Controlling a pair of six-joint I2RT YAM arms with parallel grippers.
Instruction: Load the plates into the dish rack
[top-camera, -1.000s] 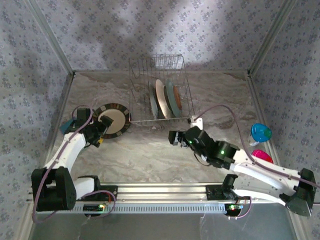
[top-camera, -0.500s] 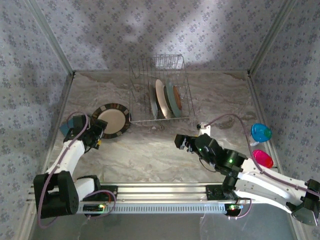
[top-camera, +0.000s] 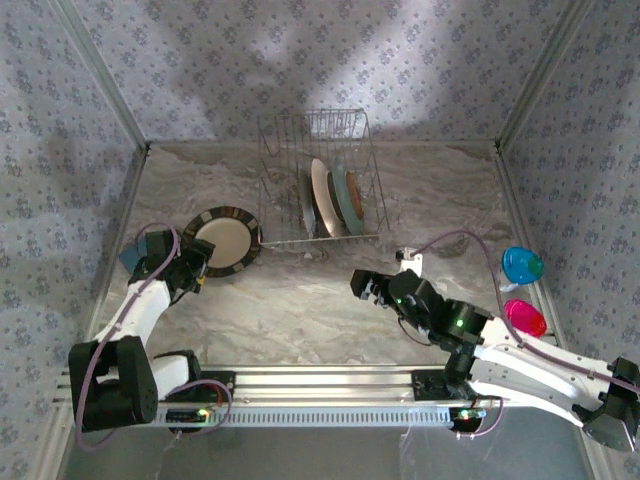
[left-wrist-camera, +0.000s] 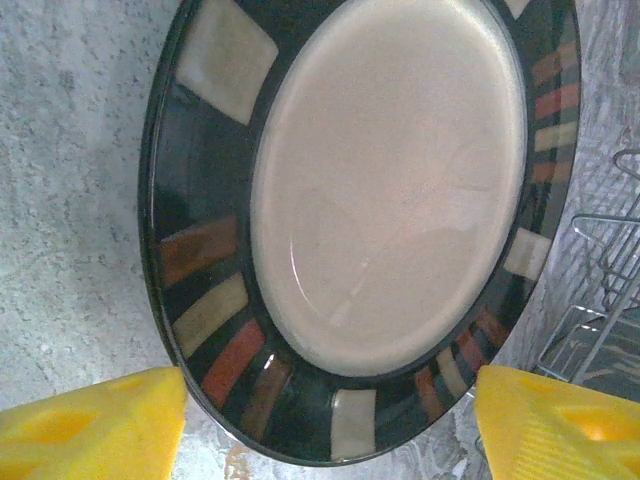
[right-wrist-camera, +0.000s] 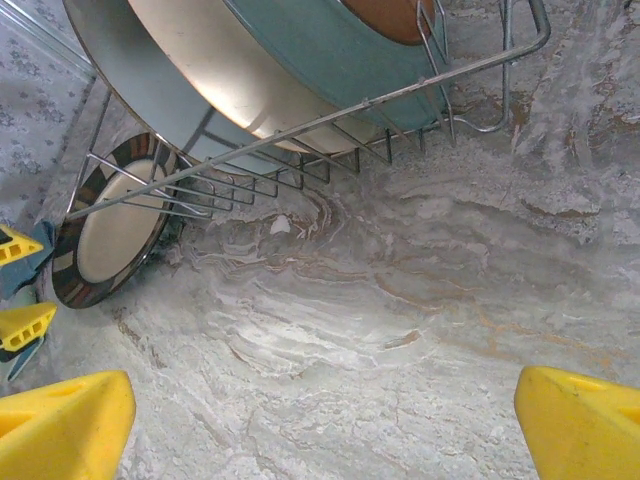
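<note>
Right gripper (top-camera: 361, 285) has backed off the dish rack (top-camera: 276, 170), jaws wide, empty. Left gripper (top-camera: 198, 264) has moved in on the striped plate (top-camera: 222, 240), which lies on the table (top-camera: 300, 310) just left of the rack. Its jaws are narrowing around the near rim, not clamped yet. At least four plates (top-camera: 330, 195) are racked, so this looks like the last pickup.

dish rack (top-camera: 290, 180): at least four plates (top-camera: 322, 197) inside | striped plate (top-camera: 225, 240): on table (top-camera: 300, 300), left of rack

Lab booth: wallpapered walls (top-camera: 300, 60), aluminium frame (top-camera: 100, 75)
</note>
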